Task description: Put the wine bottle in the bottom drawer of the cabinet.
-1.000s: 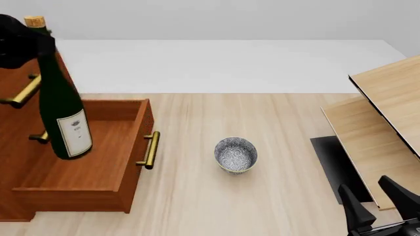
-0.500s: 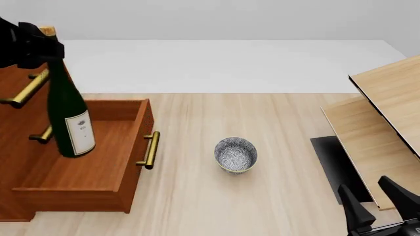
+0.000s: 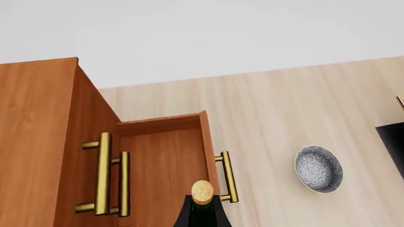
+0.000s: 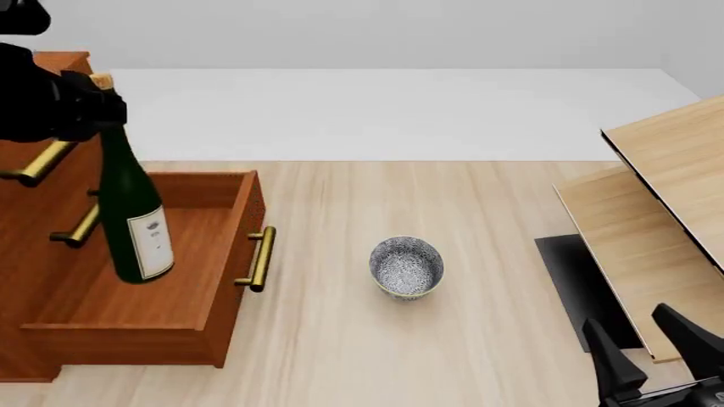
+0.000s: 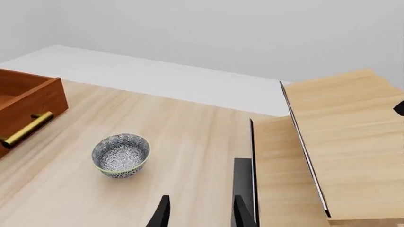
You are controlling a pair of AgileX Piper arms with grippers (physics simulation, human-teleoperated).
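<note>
The wine bottle [image 4: 134, 216], dark green with a gold top and a white label, hangs nearly upright and a little tilted over the open bottom drawer [image 4: 158, 284] of the cabinet [image 4: 25, 246]. My left gripper [image 4: 97, 108] is shut on its neck just under the gold top. I cannot tell whether its base touches the drawer floor. In the left wrist view the bottle's top [image 3: 202, 191] shows above the bottom drawer [image 3: 162, 161]. My right gripper [image 4: 656, 349] stands open and empty at the near right corner; its fingertips [image 5: 163, 213] show in the right wrist view.
A speckled grey bowl [image 4: 406, 266] stands on the table right of the drawer's brass handle [image 4: 259, 259]. Pale slanted wooden furniture [image 4: 662, 212] and a dark panel [image 4: 571, 284] fill the right side. Two upper brass handles [image 4: 51, 157] jut from the cabinet front beside the bottle.
My left gripper has carried the bottle down and a little to the right, lower over the open drawer. The right arm has not moved.
</note>
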